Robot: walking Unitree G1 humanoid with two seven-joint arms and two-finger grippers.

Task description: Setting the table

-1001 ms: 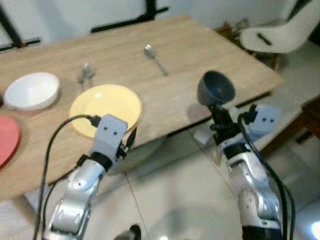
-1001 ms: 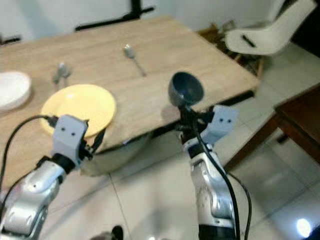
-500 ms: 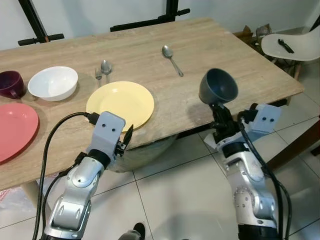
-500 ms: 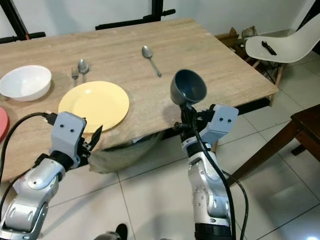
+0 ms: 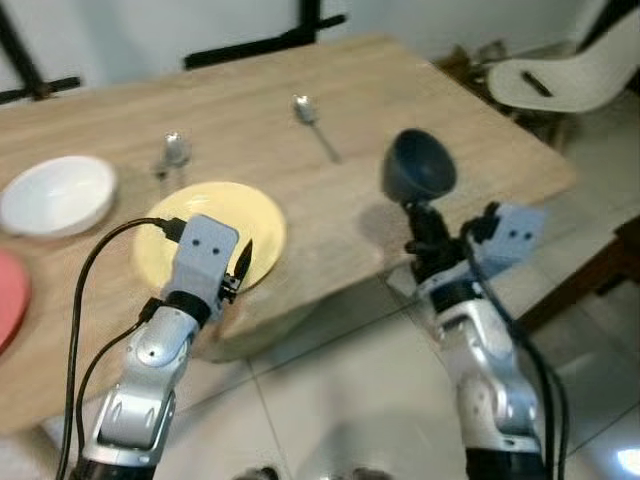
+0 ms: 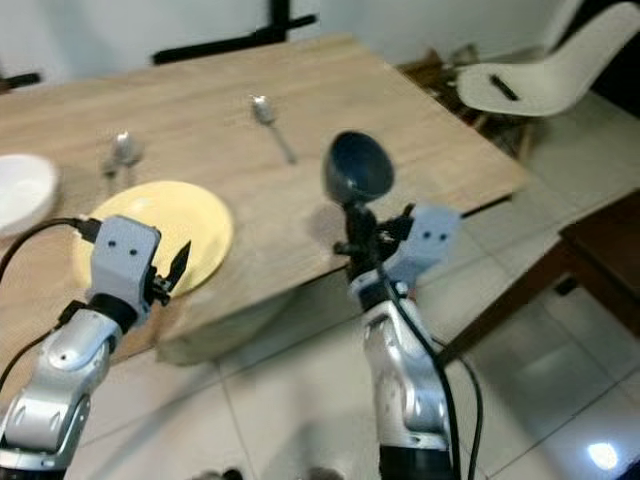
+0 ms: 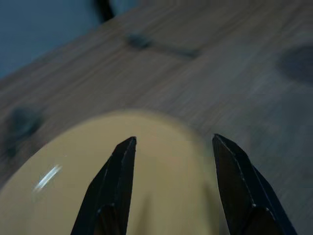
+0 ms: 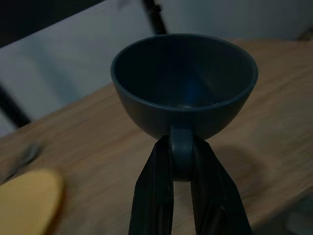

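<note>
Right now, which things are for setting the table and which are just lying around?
For the job:
- dark blue cup, pinched by its handle in the right gripper
- yellow plate, under the open left gripper
- white bowl
- spoon
- wooden table

Just lying about:
- white chair
- black stand

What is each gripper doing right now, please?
Left gripper: open, holding nothing, over the yellow plate.
Right gripper: shut on the dark cup by its handle.

Worktop (image 5: 420, 100): light wood grain. Plate (image 5: 262, 215): yellow. Cup (image 5: 418, 166): dark blue-grey. Bowl (image 5: 55, 195): white. Second plate (image 5: 8, 310): red. Spoon (image 5: 313, 122): silver. Chair (image 5: 570, 70): white. Floor (image 5: 330, 400): pale tile.
</note>
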